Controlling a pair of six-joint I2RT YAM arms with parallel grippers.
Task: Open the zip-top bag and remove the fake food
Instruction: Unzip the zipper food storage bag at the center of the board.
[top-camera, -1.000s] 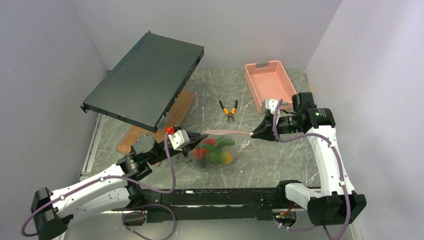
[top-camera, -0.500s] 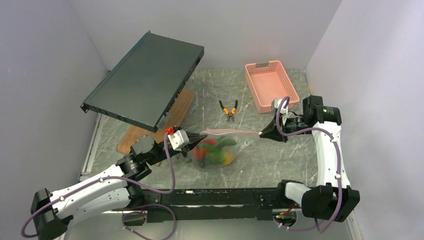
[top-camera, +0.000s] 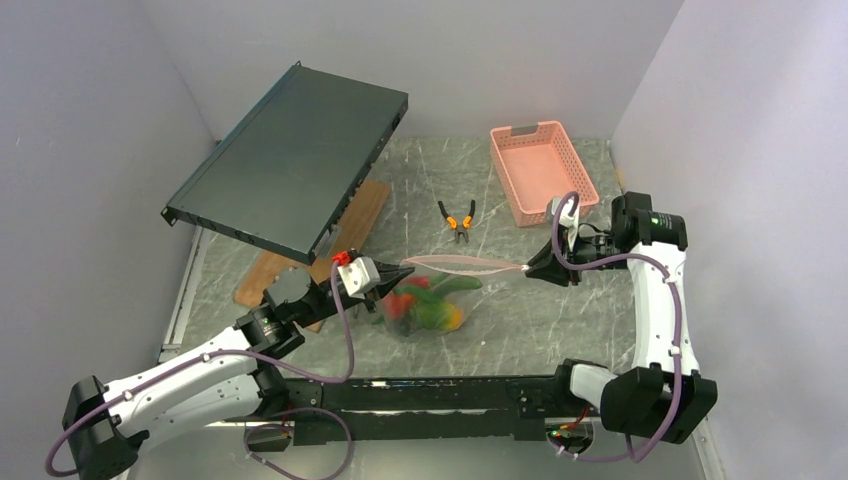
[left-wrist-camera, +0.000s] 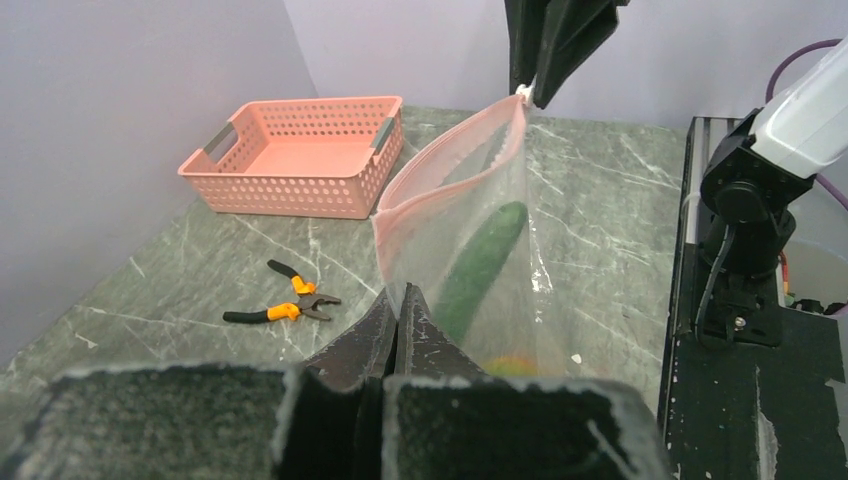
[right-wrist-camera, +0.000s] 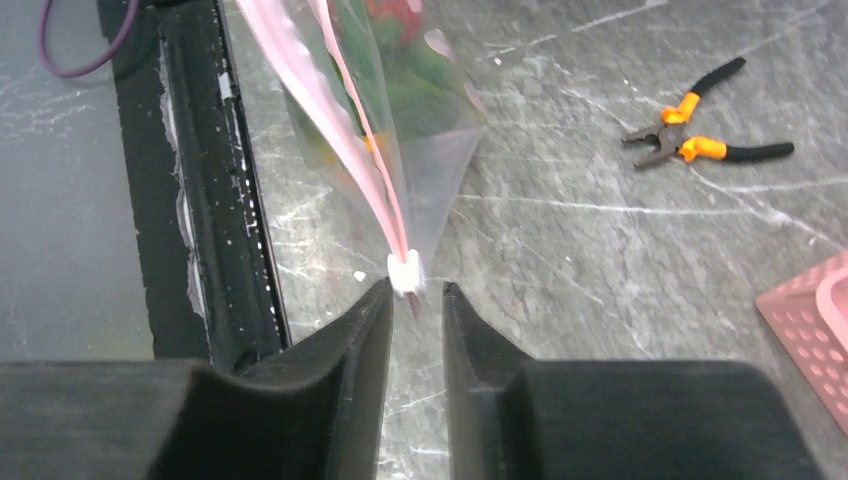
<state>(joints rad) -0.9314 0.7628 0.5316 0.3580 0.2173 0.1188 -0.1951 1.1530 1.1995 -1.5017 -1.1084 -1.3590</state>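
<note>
The zip-top bag (top-camera: 440, 285) hangs stretched between both grippers above the table, its pink zip strip parted into a narrow loop. Fake food (top-camera: 425, 305) sags in its bottom: a long green cucumber (left-wrist-camera: 480, 265) plus red, green and orange pieces. My left gripper (top-camera: 395, 278) is shut on the bag's left corner just under the strip (left-wrist-camera: 398, 295). My right gripper (top-camera: 530, 268) is at the strip's right end. Its jaws stand slightly apart (right-wrist-camera: 415, 290), and the white slider (right-wrist-camera: 405, 272) sits at their tips without being clamped.
A pink basket (top-camera: 540, 170) stands at the back right. Orange-handled pliers (top-camera: 458, 218) lie behind the bag. A dark flat case (top-camera: 290, 160) leans over a wooden board (top-camera: 340, 235) at the back left. The black rail (top-camera: 450, 395) runs along the near edge.
My right gripper drew the slider to the right along the strip and the mouth parted. Its jaws have now loosened off the slider. The left gripper held still.
</note>
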